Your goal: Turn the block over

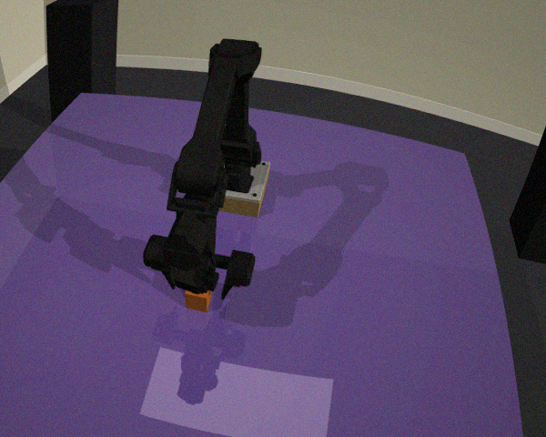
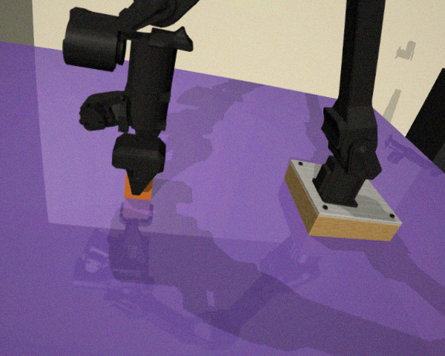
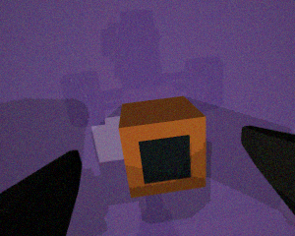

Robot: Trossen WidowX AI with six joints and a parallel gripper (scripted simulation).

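The orange block [image 1: 197, 301] [image 2: 145, 196] [image 3: 198, 131] sits on the purple table [image 1: 395, 305] [image 2: 249, 184]. Its marked side, with a dark square [image 3: 165, 159], faces up toward the wrist camera; the gripper covers that side in the top and exterior views. My gripper [image 1: 197, 291] [image 2: 137, 192] [image 3: 162, 146] is open and points down over the block. In the wrist view the block lies between the two spread fingers, with a gap on each side, wider on the right. In the exterior view the near finger hides part of the block.
The arm's base plate [image 1: 262, 180] [image 2: 372, 207], on a wooden block, stands on the table behind the gripper. A pale bright patch [image 1: 273, 400] lies on the table toward the front in the top view. Dark pillars [image 1: 71, 56] [image 1: 543, 202] stand beyond the table edges.
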